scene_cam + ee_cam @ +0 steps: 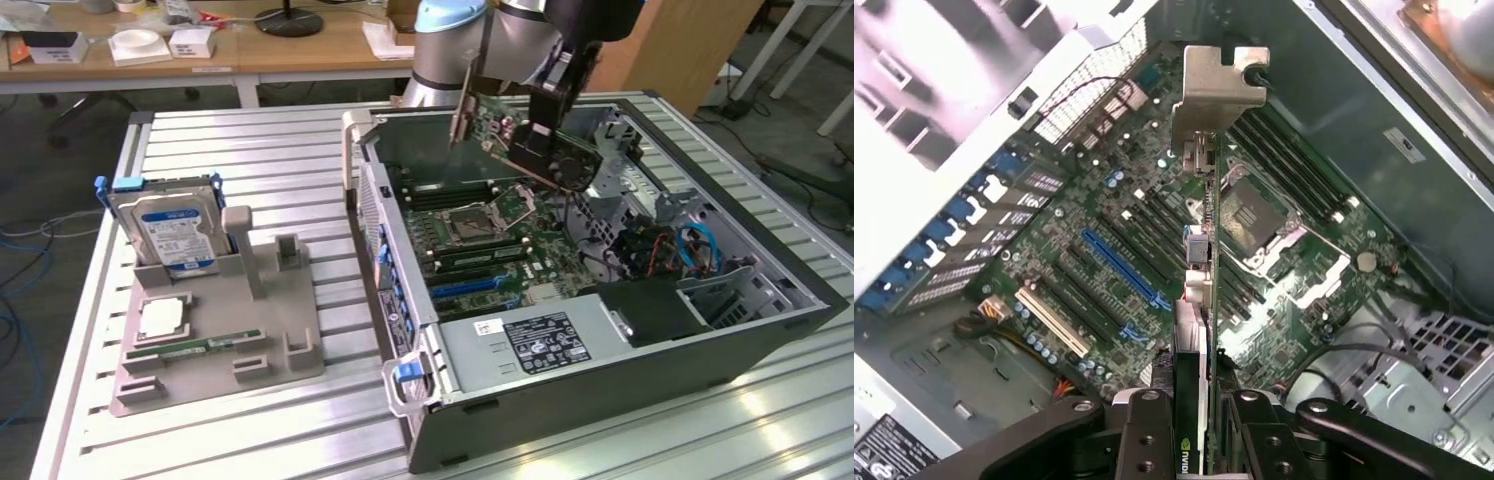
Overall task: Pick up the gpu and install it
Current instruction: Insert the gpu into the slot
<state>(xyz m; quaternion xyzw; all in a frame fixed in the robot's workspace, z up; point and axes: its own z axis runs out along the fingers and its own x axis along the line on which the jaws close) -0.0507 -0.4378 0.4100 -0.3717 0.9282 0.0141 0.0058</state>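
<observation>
Table (240, 160): computer case (601, 400) lying open at the exterior view's right, motherboard (494, 250) inside, power supply (534, 345) at its near end, gpu (487, 120) clamped in the gripper (1199, 430) above the motherboard; holder (267, 340) at the exterior view's left, hard drive (167, 232) upright at its far end.

We record the gpu (491, 118) as a green board with a black cooler (571, 162) and pale metal bracket (1216, 85). The motherboard (501, 245) is dark green, with one blue slot (1124, 268) and one white slot (1054, 322). The hard drive (163, 230) is silver with a blue label; the table (267, 150) shows grey ridged stripes.
</observation>
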